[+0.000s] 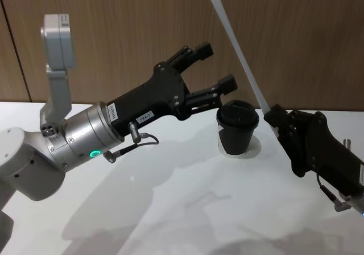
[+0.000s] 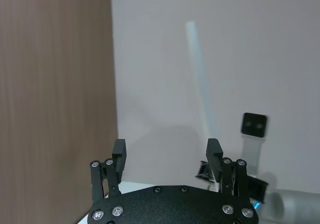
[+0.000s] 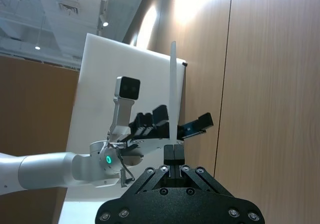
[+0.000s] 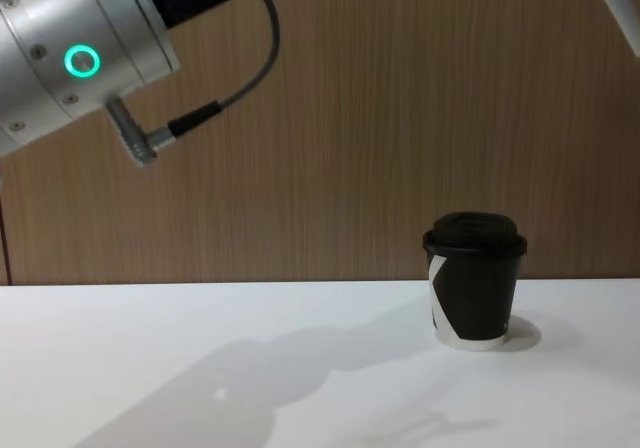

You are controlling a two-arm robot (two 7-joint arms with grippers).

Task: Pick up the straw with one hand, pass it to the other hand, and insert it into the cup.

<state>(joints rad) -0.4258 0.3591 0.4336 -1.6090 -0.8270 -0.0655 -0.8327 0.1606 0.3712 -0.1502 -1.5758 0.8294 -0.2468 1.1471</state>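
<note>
So, head view first: the right claw (image 1: pixel 277 120) is clenched on the bottom end of the straw (image 1: pixel 238 47), which leans up and away to the left over the cup (image 1: pixel 237 128). The cup sits upright on the white desk (image 1: pixel 170 209), lid on, between the two claws. The left claw (image 1: pixel 219 68), the one with the silver wrist (image 1: pixel 85 135) and green ring (image 1: pixel 92 153), hangs in the air just left of the cup with its fingers spread wide and nothing in them. The straw passes close by the fingertips on their right side but isn't touching them.

Left wrist view: the left claw (image 2: pixel 167 154) is released, with bare desk showing in the gap. The straw (image 2: pixel 200 89) is a blurry pale line beyond it, lining up nearer one finger than the middle.

Right wrist view: the right claw (image 3: pixel 173 153) pinches the straw (image 3: pixel 173 94), which sticks straight out from the fingertips. The left claw (image 3: pixel 184 116) is farther off, wide open. The straw crosses in front of it, and I can't tell how far apart they are.

Chest view: the cup (image 4: pixel 475 283) stands on the desk (image 4: pixel 200 368) toward the right, white mark facing the camera. The silver wrist (image 4: pixel 70 58) hangs up at top left.
</note>
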